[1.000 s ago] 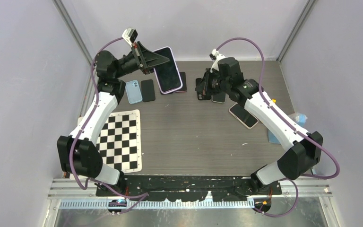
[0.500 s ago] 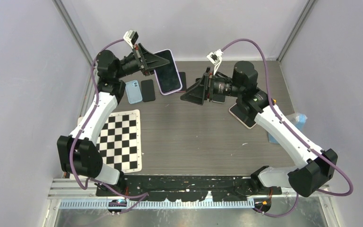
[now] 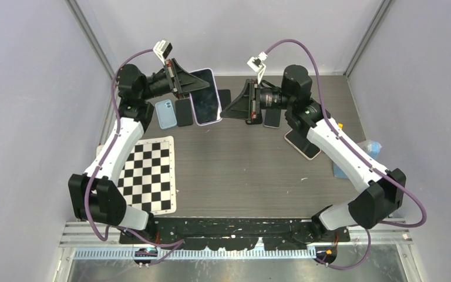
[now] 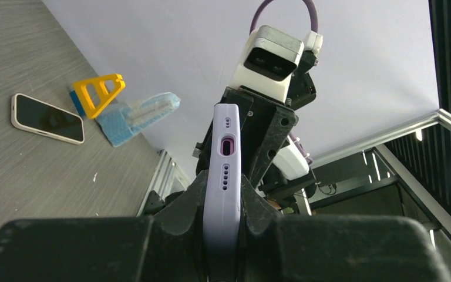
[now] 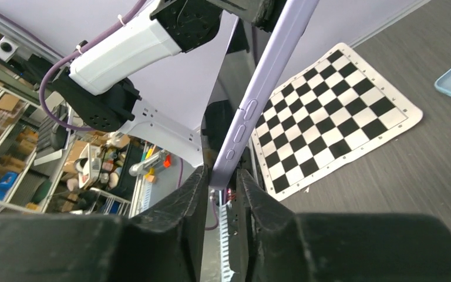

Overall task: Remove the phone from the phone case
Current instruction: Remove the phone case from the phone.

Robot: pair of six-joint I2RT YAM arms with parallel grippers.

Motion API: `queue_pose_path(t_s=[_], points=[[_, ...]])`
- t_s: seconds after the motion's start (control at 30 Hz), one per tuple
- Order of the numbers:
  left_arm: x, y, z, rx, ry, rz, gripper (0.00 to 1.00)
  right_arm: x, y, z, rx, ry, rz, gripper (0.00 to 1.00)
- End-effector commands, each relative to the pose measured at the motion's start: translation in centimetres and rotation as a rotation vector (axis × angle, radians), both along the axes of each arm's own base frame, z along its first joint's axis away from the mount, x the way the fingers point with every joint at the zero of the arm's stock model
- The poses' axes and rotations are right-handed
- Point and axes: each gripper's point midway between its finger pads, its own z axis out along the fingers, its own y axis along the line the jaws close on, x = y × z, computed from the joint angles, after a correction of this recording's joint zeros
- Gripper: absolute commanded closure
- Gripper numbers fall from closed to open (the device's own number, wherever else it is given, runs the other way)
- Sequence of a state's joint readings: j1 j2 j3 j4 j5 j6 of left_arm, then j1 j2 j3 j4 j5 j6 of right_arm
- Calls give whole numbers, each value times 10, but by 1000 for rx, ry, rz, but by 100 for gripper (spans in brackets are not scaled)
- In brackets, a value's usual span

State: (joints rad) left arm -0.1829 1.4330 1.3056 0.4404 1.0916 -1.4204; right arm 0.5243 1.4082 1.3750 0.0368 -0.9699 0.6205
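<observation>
left to right: a checkerboard mat (image 3: 150, 170) lies at the near left of the table (image 3: 241, 170); a light blue case (image 3: 165, 113) and a black handset (image 3: 183, 111) lie at the far left. just right of these, the lilac phone case (image 4: 222, 176), with the phone (image 3: 207, 97) seated in it, is held clear of the table, clamped at one end by the left gripper (image 3: 189, 82). from the right, the right gripper (image 3: 224, 111) is set astride the case's free edge; whether its fingers are pressed onto it cannot be told. the task is judged barely begun: a second firm hold and the separation of case from phone are left.
</observation>
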Motion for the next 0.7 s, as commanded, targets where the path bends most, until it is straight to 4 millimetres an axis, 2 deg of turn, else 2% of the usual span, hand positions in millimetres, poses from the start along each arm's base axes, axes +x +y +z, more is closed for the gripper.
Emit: queue_pose_path(t_s=[0.0, 0.07, 0.2, 0.33, 0.37, 0.43, 0.47, 0.53, 0.67], points=[[-25, 4, 22, -9, -102, -16, 100, -9, 4, 17, 17, -30, 61, 74], [-27, 3, 21, -7, -98, -26, 100, -10, 6, 10, -12, -11, 76, 75], [-30, 2, 20, -6, -85, -28, 100, -10, 11, 0, -47, -9, 92, 62], [-29, 3, 20, -5, -71, -22, 100, -14, 14, -3, -51, -6, 114, 62], [-30, 3, 21, -5, -68, -22, 100, -16, 15, -4, -51, -7, 128, 63], [-31, 3, 21, -4, -66, -24, 100, -19, 15, -5, -55, -23, 143, 73], [-32, 3, 20, -2, -61, -26, 100, -21, 14, -5, -57, -43, 147, 81], [-32, 2, 16, 6, -22, -31, 100, -31, 14, -5, -57, -88, 178, 87], [-31, -2, 8, 8, 71, -38, 100, -62, 18, -2, -39, -203, 293, 90]])
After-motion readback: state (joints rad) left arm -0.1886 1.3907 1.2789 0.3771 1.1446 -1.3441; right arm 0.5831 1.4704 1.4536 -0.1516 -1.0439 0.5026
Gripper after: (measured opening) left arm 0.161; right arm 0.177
